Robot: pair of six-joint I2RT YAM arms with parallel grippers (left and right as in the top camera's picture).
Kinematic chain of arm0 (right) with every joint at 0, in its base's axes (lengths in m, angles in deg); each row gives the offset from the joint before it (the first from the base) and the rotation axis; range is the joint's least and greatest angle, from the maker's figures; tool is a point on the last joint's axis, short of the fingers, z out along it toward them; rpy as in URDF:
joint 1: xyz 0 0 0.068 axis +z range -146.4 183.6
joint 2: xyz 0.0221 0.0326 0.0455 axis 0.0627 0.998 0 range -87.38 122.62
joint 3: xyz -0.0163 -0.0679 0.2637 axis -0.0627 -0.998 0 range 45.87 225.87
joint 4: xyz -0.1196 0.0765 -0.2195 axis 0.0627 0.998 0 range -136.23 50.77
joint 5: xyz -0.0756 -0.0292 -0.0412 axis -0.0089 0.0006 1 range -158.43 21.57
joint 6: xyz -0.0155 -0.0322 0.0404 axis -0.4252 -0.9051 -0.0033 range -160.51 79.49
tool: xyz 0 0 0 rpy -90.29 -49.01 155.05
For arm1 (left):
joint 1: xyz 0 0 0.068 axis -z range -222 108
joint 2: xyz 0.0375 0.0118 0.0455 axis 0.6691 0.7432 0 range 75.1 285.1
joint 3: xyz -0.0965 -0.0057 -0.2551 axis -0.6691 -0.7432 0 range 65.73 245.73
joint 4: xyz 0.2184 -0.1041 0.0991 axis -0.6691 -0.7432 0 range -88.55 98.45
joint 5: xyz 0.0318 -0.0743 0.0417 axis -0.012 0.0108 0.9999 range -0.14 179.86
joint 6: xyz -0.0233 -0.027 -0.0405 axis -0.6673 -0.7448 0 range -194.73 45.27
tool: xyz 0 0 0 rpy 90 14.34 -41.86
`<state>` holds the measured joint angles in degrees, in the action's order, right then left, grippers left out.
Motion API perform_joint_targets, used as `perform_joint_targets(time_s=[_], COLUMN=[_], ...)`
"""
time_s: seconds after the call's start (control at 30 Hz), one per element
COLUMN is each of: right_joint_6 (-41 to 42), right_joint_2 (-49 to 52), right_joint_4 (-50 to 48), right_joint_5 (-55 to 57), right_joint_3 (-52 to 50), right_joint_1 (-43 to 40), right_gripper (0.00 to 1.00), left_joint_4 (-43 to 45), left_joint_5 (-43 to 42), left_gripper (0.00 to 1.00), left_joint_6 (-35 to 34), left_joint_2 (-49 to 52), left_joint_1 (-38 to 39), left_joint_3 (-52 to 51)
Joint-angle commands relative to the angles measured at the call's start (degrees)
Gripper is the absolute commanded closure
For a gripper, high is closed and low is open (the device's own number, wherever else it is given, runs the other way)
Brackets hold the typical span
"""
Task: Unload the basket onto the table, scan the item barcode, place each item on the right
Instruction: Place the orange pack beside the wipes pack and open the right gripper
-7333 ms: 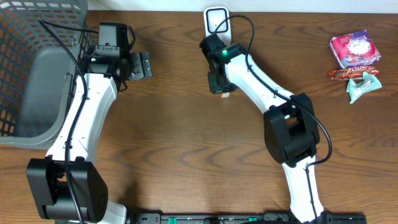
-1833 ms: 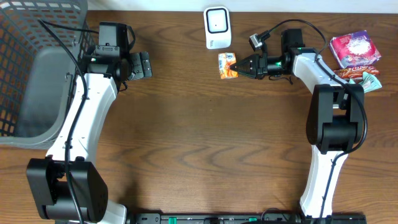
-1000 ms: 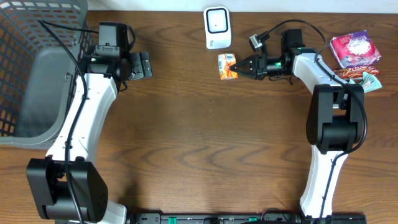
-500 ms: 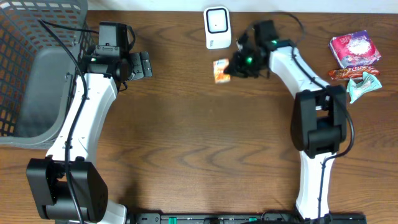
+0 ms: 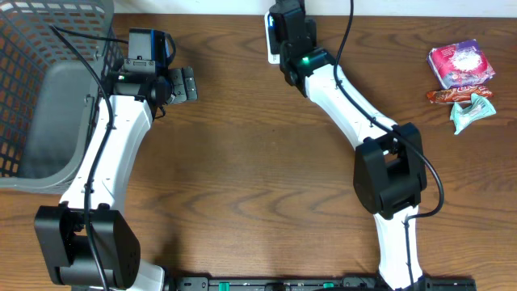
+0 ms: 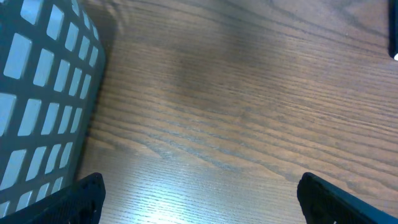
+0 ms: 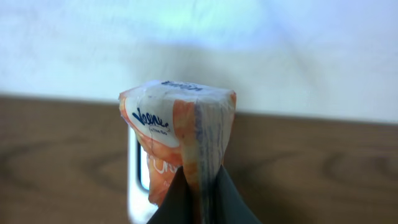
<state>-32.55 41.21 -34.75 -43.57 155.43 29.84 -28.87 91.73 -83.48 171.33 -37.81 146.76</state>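
The right gripper point(image 7: 202, 182) has its fingers point(image 7: 169, 208) pressed together on the lower seam of a small orange and white packet point(image 7: 177, 134), pinching it by the thin crimped edge so that the puffy body stands upright above the fingertips and both broad faces are left uncovered, which looks like the right way to present a printed code. Directly behind the packet, just past the fingertips and low against the table, sits the white scanner point(image 7: 134, 193), its window peeking out to the left of the packet; seen from above, the wrist hangs right over that device, so I judge the packet is being offered to it for the read. Which face carries the barcode, and whether it is turned toward the window, I cannot tell, and a small twist of the wrist may be needed if nothing registers. Well away from this pair of fingers, off to the wrist's right side, the other snacks point(image 5: 462, 66) lie waiting. The left gripper point(image 6: 199, 190) is idle: its fingers point(image 6: 81, 199) are spread as wide as they go with only bare table point(image 6: 249, 93) between them, holding and touching nothing, and the grey basket point(image 6: 37, 93) stands just beside them, probably so a scanned item can be dropped there
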Motion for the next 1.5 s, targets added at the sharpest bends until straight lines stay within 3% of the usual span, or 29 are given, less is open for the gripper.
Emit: perform_joint_targets(time_s=[0.0,0.23,0.33,0.53,0.7,0.83,0.97,1.23,1.47], right_joint_6=[-10.2,-31.8,-33.0,-23.0,-20.2,-11.1,4.5,24.8,31.1], right_joint_2=[-0.3,4.0,5.9,6.6,6.6,6.5,6.3,5.9,5.9], right_joint_4=[-3.7,-9.3,-9.3,-9.6,-5.4,5.1,17.2,40.3,50.9], right_joint_5=[2.9,1.8,4.6,11.4,18.4,21.2,20.0,12.0,7.8], right_joint_3=[0.9,0.9,0.9,1.7,7.5,14.6,19.8,21.7,21.7], right_joint_1=[-1.3,-0.2,0.0,-0.4,-1.3,-3.4,-7.4,-20.6,-32.1], right_gripper=[0.99,0.99,0.99,0.99,0.99,0.99,0.99,0.99,0.99], left_joint_4=[-0.2,-0.2,-0.2,-0.2,-0.2,-0.2,-0.2,-0.2,-0.2], left_joint_5=[0.5,0.5,0.5,0.5,0.5,0.5,0.5,0.5,0.5], left_gripper=[0.02,0.02,0.02,0.02,0.02,0.02,0.02,0.02,0.02], left_joint_6=[0.6,0.5,0.5,0.5,0.5,0.5,0.6,0.6,0.5], left_joint_2=[0.4,0.4,0.4,0.4,0.4,0.4,0.4,0.4,0.4], left_joint_1=[-0.3,-0.3,-0.3,-0.3,-0.3,-0.3,-0.3,-0.3,-0.3], left_joint_3=[-0.2,-0.2,-0.2,-0.2,-0.2,-0.2,-0.2,-0.2,-0.2])
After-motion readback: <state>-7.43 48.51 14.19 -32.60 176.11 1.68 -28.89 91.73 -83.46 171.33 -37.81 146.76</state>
